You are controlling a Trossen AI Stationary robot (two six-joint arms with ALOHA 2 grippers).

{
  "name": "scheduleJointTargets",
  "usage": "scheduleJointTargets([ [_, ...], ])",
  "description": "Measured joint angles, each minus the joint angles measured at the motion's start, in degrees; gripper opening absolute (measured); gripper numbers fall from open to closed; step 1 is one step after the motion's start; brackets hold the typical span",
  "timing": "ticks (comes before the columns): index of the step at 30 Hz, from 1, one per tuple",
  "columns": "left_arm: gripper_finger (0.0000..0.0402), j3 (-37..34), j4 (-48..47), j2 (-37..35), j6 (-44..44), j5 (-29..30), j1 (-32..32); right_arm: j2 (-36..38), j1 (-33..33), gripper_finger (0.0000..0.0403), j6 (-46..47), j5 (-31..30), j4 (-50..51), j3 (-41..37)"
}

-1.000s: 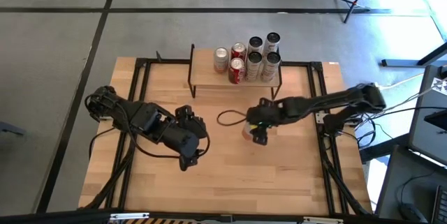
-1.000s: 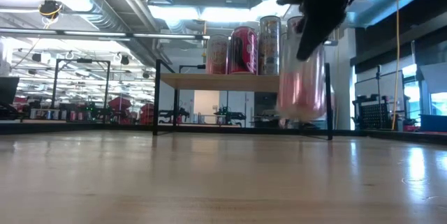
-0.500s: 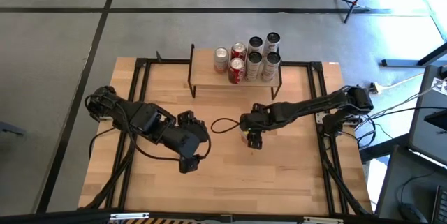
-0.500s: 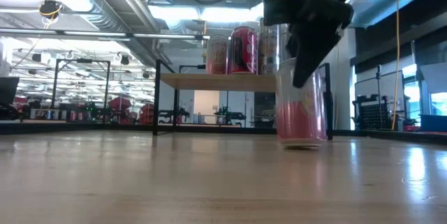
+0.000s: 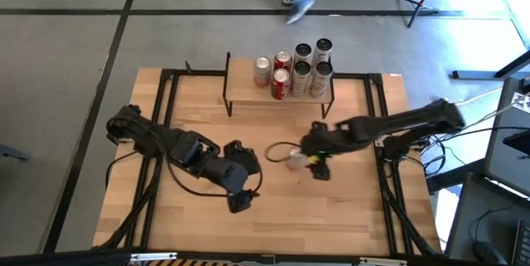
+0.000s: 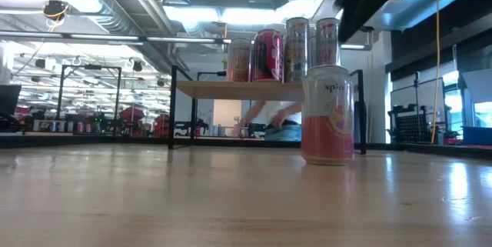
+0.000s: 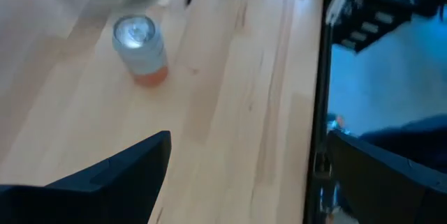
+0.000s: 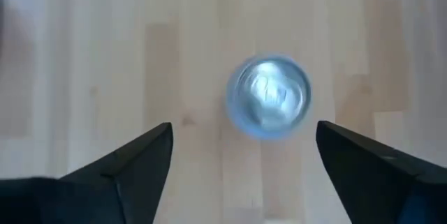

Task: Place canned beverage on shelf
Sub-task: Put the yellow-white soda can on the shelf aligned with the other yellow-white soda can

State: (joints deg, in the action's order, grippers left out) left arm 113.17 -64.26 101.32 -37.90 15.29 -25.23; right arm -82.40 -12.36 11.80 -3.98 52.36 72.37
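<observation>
Seven cans (image 5: 291, 70) on shelf (image 5: 240, 75); one pink can (image 6: 328, 115) on table (image 5: 348, 208); two arms.

Grey floor (image 5: 66, 42), bright ceiling lights (image 6: 192, 12)

Overhead, table-level, two wrist views

The shelf (image 5: 244, 74) stands at the far edge of the bench (image 5: 356, 208), near its middle, with a cluster of cans (image 5: 294, 69) on its right half. A single can (image 5: 296, 158) stands upright on the bench in front of the shelf, between the left hand (image 5: 238, 202) and the right hand (image 5: 320, 170).
</observation>
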Motion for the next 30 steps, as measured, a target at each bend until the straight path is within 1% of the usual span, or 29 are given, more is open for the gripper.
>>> scheduleJointTargets([
  [3, 0.037, -3.35, 4.95, 0.04, -0.47, 0.19, 1.4, 8.38, -2.56, 0.0332, 0.49, -1.92, 0.77, -2.21],
  [7, 0.037, -9.0, 14.01, -0.02, 0.71, 1.04, 3.78, 19.0, -5.13, 0.033, 5.94, -5.35, 1.03, -6.6],
  [10, 0.037, -14.19, 21.68, 0.0, 2.7, 4.36, 5.49, 25.9, -6.65, 0.033, 10.37, -5.95, 1.17, -9.6],
  [14, 0.037, -21.38, 34.98, 0.01, 2.18, 5.99, 7.66, 33.08, -8.53, 0.033, 14.99, -5.95, 1.45, -13.05],
  [17, 0.037, -25.93, 44.38, 0.42, 3.85, 9.63, 9.0, 36.33, -9.41, 0.033, 16.68, -6.98, 1.38, -15.07],
  [20, 0.037, -28.97, 48.43, 1.66, 8.75, 12.87, 10.49, 39.06, -9.42, 0.033, 17.9, -7.4, 1.93, -16.81],
  [25, 0.037, -31.38, 55.93, 4.98, 11.49, 12.25, 12.93, 40.98, -9.37, 0.033, 18.13, -7.43, 2.2, -18.4],
  [30, 0.037, -31.59, 57.01, 8.89, 11.6, 12.06, 14.63, 40.91, -9.37, 0.033, 18.37, -6.51, 2.27, -18.96],
])
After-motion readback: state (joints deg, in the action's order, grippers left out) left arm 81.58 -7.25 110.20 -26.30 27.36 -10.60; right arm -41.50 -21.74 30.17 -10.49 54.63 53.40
